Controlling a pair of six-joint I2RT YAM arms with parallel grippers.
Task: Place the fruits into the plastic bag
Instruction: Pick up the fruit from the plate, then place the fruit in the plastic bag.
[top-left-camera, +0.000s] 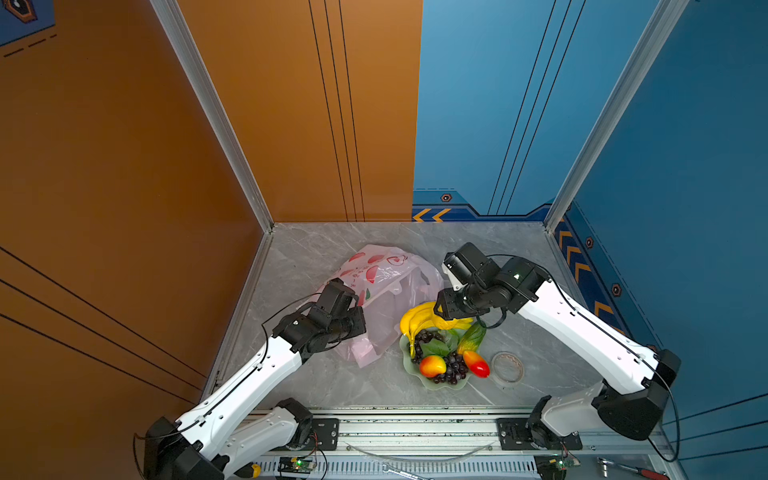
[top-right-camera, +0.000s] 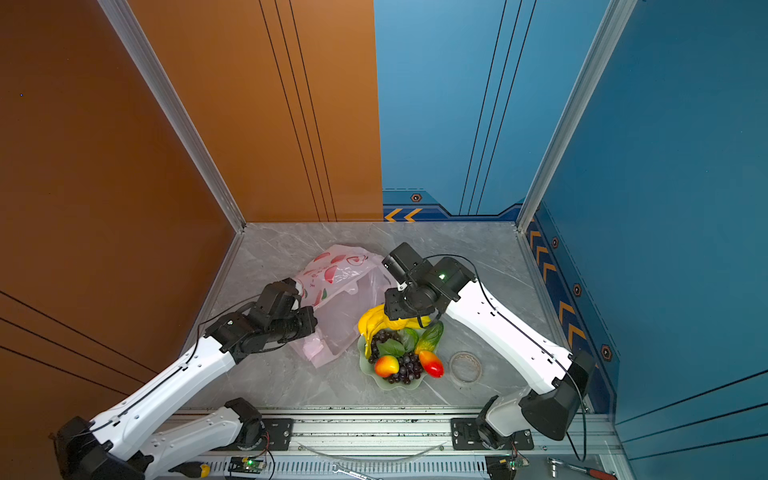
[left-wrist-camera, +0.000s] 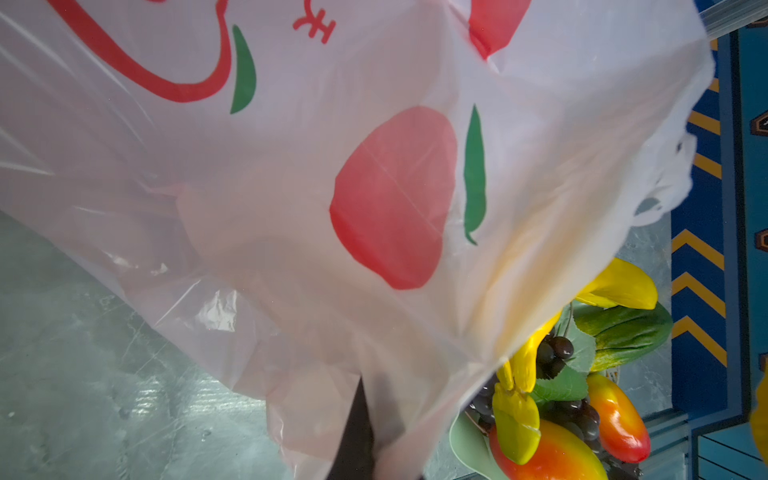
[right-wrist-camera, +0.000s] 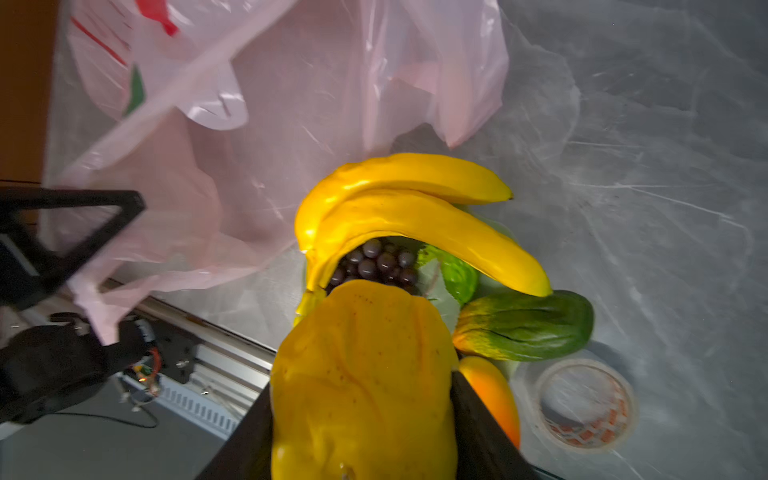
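- Fruits (top-left-camera: 432, 365) lie heaped on the pale green plate (top-left-camera: 446, 385) on the bench (top-left-camera: 316, 374) in both top views. The plastic bag (top-left-camera: 390, 274) sits just beside them, toward the left arm. Leave the clear tape roll (top-left-camera: 507, 368) alone; it is not your job.
- Both top views also show the left gripper (top-right-camera: 300, 296) pinched on the bag's edge and lifting it. The right gripper (top-right-camera: 388, 309) is low over the banana bunch (top-right-camera: 372, 322). No writing reads from up here.
- Left wrist view: bag film fills it, with one dark finger (left-wrist-camera: 353, 432) showing at the pinch. Raise and spread that edge so the mouth faces the plate. The print is red peaches (left-wrist-camera: 390, 199) with green leaves, plus a red character (left-wrist-camera: 313, 25) cut off by the frame, so you cannot read it.
- Right wrist view: the right gripper is closed on the bumpy yellow lemon (right-wrist-camera: 361, 353), with a jaw on either flank.
  - Judging from this, lift clear of the bananas first, then carry the lemon straight to the opening.
  - Go deep before letting go: the glossy skin may slip and the thin film may fold shut.
  - The tape core shows an orange-red pattern and no legible words.
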